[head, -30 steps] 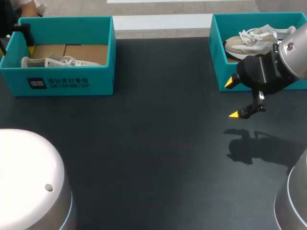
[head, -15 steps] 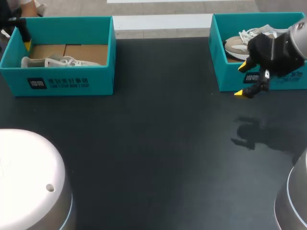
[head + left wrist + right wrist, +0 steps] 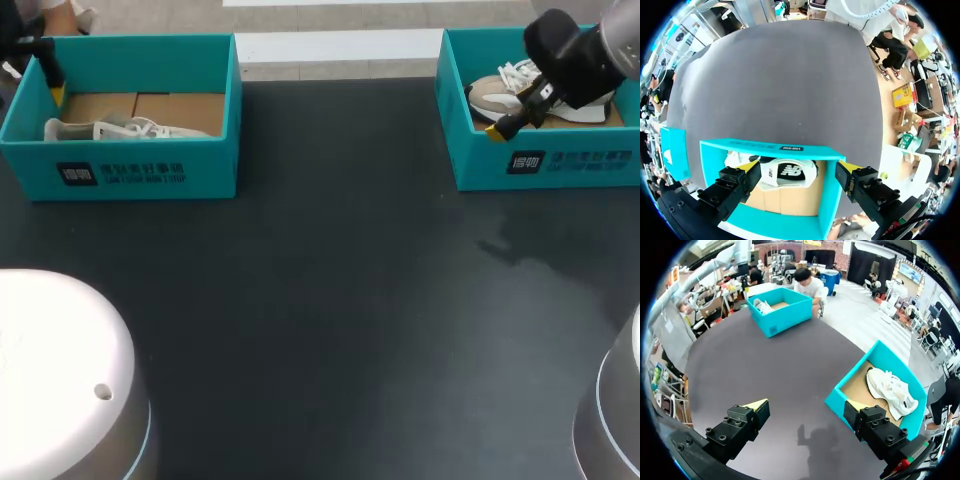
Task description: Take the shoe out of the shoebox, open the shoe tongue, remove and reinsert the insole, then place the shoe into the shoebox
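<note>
At the left, a pale shoe (image 3: 125,128) is seen lying in the left shoebox (image 3: 140,172), with the left gripper (image 3: 799,167) held spread wide above it, as before. At the right, the right gripper (image 3: 805,407), fingers likewise parted, has been raised from over the dark table (image 3: 330,300) to the front wall of the right shoebox (image 3: 570,165), where a second shoe (image 3: 495,95) is kept.

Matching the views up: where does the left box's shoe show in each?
Head: shoe in the left box, upper left.
Left wrist: shoe in the box under the left gripper.
Right wrist: shoe in the far box, ahead of the right gripper.
Shared landmark: the teal box.
</note>
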`<state>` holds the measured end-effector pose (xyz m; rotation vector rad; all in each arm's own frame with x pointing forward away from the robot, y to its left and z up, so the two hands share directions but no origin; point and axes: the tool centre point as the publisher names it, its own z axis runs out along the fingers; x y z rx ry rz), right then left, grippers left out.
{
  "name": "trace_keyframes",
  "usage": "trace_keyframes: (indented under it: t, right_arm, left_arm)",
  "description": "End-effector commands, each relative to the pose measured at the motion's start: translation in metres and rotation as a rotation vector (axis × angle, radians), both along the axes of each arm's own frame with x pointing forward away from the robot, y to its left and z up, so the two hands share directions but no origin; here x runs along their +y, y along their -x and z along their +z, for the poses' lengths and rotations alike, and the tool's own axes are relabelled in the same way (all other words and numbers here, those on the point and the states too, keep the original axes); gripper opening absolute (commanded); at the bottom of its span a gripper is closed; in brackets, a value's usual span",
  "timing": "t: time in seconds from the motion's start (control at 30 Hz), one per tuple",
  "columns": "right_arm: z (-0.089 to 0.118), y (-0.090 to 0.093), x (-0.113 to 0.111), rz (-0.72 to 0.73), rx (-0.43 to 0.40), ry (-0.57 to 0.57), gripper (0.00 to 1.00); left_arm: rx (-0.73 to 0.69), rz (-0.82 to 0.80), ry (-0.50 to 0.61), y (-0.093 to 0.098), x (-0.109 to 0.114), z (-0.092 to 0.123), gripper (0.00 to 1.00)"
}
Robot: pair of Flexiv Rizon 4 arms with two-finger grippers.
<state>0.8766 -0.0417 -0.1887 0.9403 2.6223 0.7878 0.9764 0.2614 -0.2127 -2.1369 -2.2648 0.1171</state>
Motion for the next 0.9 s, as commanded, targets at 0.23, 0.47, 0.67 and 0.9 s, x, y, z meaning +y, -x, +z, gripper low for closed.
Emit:
trace_keyframes:
  t: [0.23,0.47,0.67,0.9]
  right_arm:
    - [-0.003,-0.005,-0.001,-0.055,-0.026,-0.006,1.00]
    - [-0.010,-0.058,-0.025,-0.219,-0.072,-0.007,1.00]
    - [-0.006,-0.097,-0.065,-0.320,0.042,0.071,1.00]
    - [-0.004,-0.141,-0.114,-0.437,0.101,0.063,1.00]
  left_arm:
    - [0.000,-0.001,-0.001,0.000,0.001,0.000,1.00]
    - [0.000,-0.001,-0.001,0.000,0.001,0.000,1.00]
    - [0.000,-0.001,-0.001,0.000,0.001,0.000,1.00]
    - [0.000,-0.001,-0.001,0.000,0.001,0.000,1.00]
